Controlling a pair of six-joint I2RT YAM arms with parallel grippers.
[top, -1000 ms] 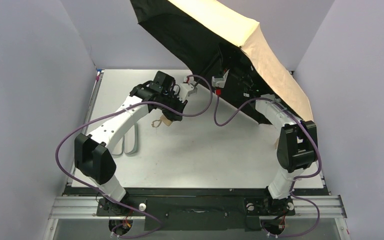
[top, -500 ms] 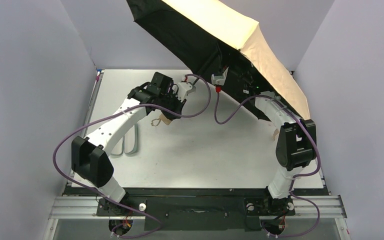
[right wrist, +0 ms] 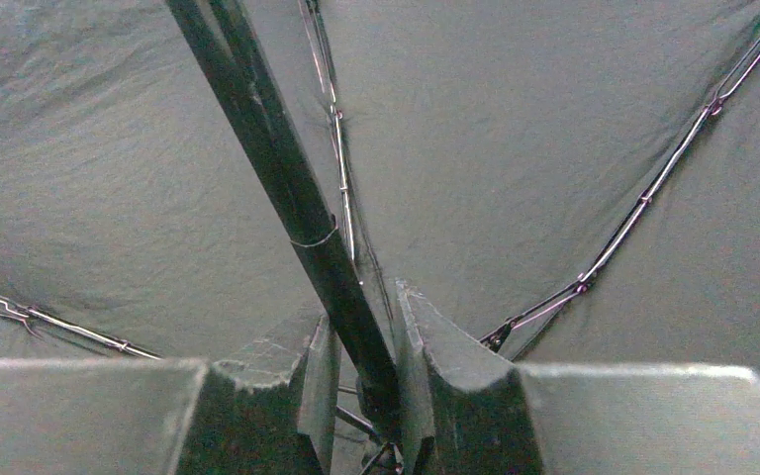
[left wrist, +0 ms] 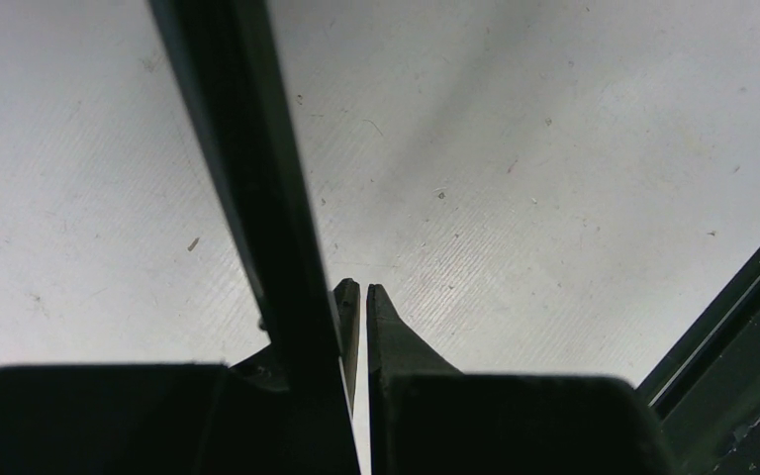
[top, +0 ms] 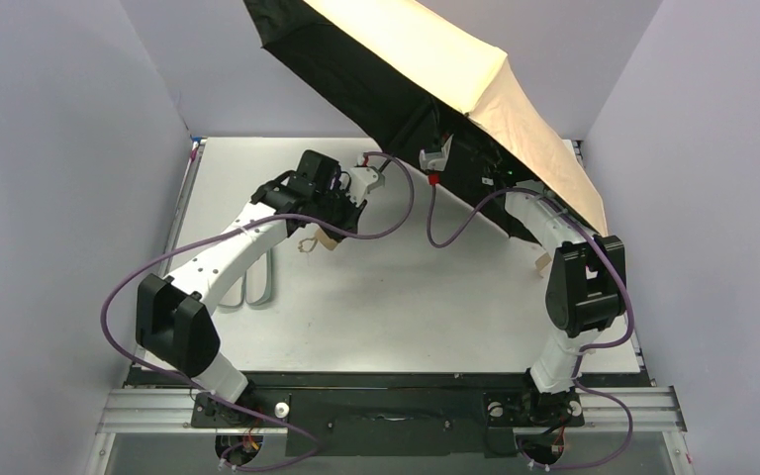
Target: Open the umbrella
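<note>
Heads up: the umbrella [top: 426, 59] is spread and hanging tilted above the far right of the tabletop [top: 406, 297], and only your right claw [right wrist: 361, 307] is clamped on its shaft [right wrist: 270, 158]. Left claw [left wrist: 360, 289] is pinched shut just beside the shaft, so the whole thing could twist or slip.

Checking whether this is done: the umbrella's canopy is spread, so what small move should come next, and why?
Probably push the right gripper a touch further up the shaft, to make sure it latches. The umbrella is spread wide and its ribs look stretched, yet the fingers clamp the shaft under the lining and no catch shows.
</note>
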